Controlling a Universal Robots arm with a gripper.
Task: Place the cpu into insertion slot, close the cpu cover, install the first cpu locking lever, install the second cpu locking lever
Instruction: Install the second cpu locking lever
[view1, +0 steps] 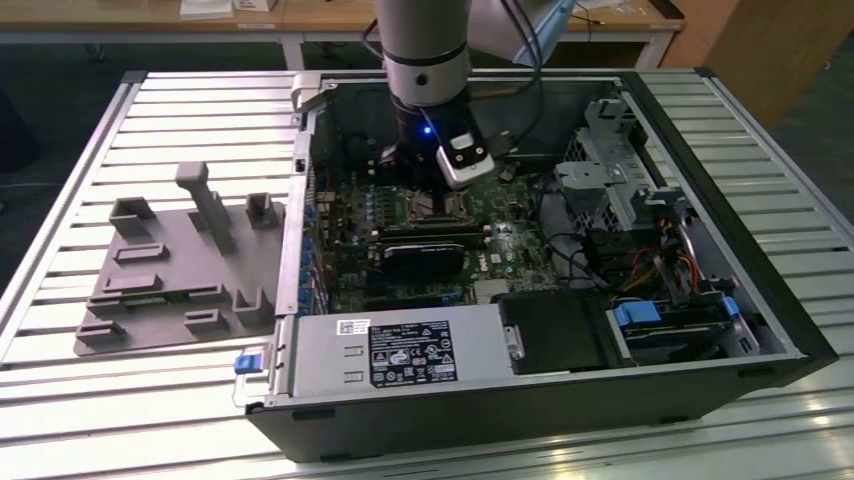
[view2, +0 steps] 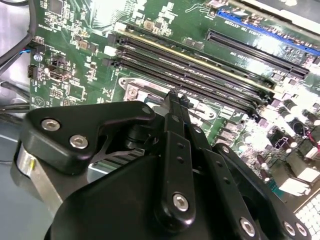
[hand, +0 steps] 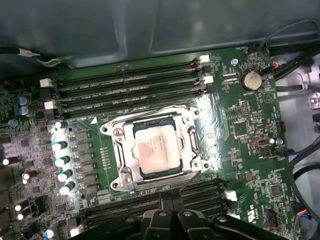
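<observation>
Sitting flat in the slot (hand: 155, 152), the cpu (hand: 152, 151) shows its pale metal face through the window of the cover (hand: 129, 165), which lies down over it. The slot is set in the green board (hand: 235, 130). A thin lever (hand: 187, 181) runs slantwise along one side of the slot frame; whether it is latched I cannot tell. Four long black memory slots (hand: 130, 87) lie side by side just beyond the slot, and a row of silver-topped capacitors (hand: 62, 160) stands beside it on another side. A coin battery (hand: 251, 80) sits near a corner of the board.

In the first wrist view the gripper (hand: 172, 202) has its black fingertips pressed together with no gap, over the board just beside the slot frame and touching nothing that I can make out. In the second wrist view the fingers (view2: 177, 115) likewise meet at one narrow tip, holding nothing.

In the exterior view the arm (view1: 424, 60) reaches down into the open computer case (view1: 747, 250), which lies on its side on a slatted table (view1: 134, 130). A black card (view1: 434, 255) lies on the board near the gripper (view1: 430, 198). A grey fixture (view1: 174, 270) rests on the table at the exterior view's left, apart from the case.
</observation>
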